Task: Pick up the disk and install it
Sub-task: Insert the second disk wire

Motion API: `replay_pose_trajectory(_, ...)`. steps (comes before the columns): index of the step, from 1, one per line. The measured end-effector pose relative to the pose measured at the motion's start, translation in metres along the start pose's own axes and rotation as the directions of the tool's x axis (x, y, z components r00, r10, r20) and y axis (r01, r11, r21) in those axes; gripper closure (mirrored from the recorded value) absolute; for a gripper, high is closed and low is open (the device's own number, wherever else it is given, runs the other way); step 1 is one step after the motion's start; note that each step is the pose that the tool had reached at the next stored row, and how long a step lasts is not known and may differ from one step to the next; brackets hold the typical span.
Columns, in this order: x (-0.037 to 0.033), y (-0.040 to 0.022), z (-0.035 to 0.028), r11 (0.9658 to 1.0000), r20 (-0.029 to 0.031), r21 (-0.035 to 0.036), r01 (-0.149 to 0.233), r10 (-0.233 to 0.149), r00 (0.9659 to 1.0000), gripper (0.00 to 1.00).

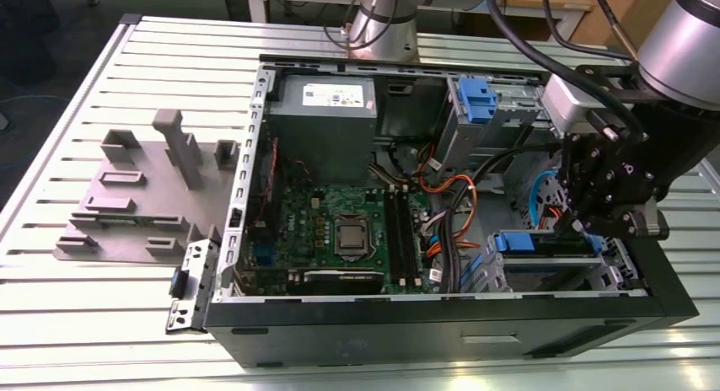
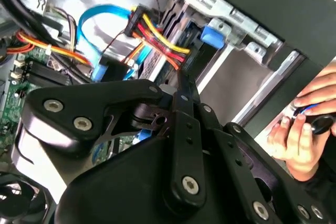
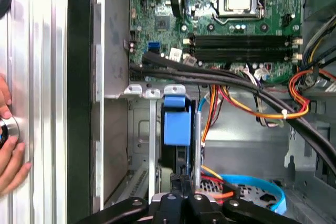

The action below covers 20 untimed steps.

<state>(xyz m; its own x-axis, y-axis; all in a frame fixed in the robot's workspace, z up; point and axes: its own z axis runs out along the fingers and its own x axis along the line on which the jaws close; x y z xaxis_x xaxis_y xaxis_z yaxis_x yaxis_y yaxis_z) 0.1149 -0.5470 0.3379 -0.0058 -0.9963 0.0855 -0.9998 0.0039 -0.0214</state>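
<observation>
Black gripper [image 2: 181,85] linkage sits closest to the lens in both wrist views [image 3: 184,187]. In the exterior view the gripper [image 1: 591,231] is down inside the open computer case [image 1: 450,328], over the drive cage [image 1: 562,269] at the case corner on the exterior view's right.

The gripper is shut, but we cannot tell whether it has hold of anything thin; its own links hide the tip.

The disk [image 3: 177,120] stands edge-on in that drive cage, its blue rail end facing the motherboard [image 3: 210,19] and its thin dark body running back to the gripper. In the exterior view the disk [image 1: 529,243] lies just beside the gripper, apparently touching it. In the second wrist view we see the blue end of the disk [image 2: 212,32] past the gripper.

A bundle of red, yellow and orange cables [image 2: 157,38] and a blue flat cable [image 2: 102,14] run beside the cage.

A person's hand [image 2: 302,129] rests on a round black knob [image 2: 321,124] outside the case wall.

The grey power supply [image 1: 324,113] and an upright cage with a blue latch [image 1: 477,100] sit at the far end of the case. A grey fixture [image 1: 147,197] lies on the slatted table [image 1: 79,307], at the exterior view's left.
</observation>
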Motion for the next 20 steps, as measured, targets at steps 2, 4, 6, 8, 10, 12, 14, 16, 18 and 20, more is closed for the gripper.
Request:
replay_pose_trajectory(2, 0.0000, 0.0001, 0.0000, 1.0000, 0.0000, 0.0001, 0.000, 0.000, 1.0000, 0.89)
replay_pose_trajectory(4, 0.0000, 0.0004, 0.0000, 1.0000, 0.0000, 0.0001, 0.000, 0.000, 1.0000, 0.89)
replay_pose_trajectory(6, -0.0002, 0.0005, -0.0006, 1.0000, -0.0002, 0.0001, 0.000, 0.000, 1.0000, 0.89)
replay_pose_trajectory(8, -0.0009, 0.0006, -0.0024, 1.0000, -0.0004, 0.0004, 0.000, 0.000, 1.0000, 0.89)
replay_pose_trajectory(10, -0.0011, 0.0007, -0.0065, 1.0000, -0.0006, 0.0007, 0.000, 0.000, 1.0000, 0.89)
replay_pose_trajectory(12, -0.0013, 0.0006, -0.0119, 1.0000, -0.0009, 0.0008, 0.000, 0.000, 1.0000, 0.89)
replay_pose_trajectory(14, -0.0034, 0.0006, -0.0166, 1.0000, -0.0013, 0.0009, 0.000, 0.000, 1.0000, 0.89)
replay_pose_trajectory(16, -0.0059, 0.0007, -0.0205, 1.0000, -0.0020, 0.0008, 0.000, 0.000, 1.0000, 0.89)
replay_pose_trajectory(18, -0.0087, 0.0008, -0.0249, 1.0000, -0.0032, 0.0009, 0.000, 0.000, 1.0000, 0.89)
replay_pose_trajectory(20, -0.0113, 0.0008, -0.0297, 1.0000, -0.0047, 0.0009, 0.000, 0.000, 1.0000, 0.89)
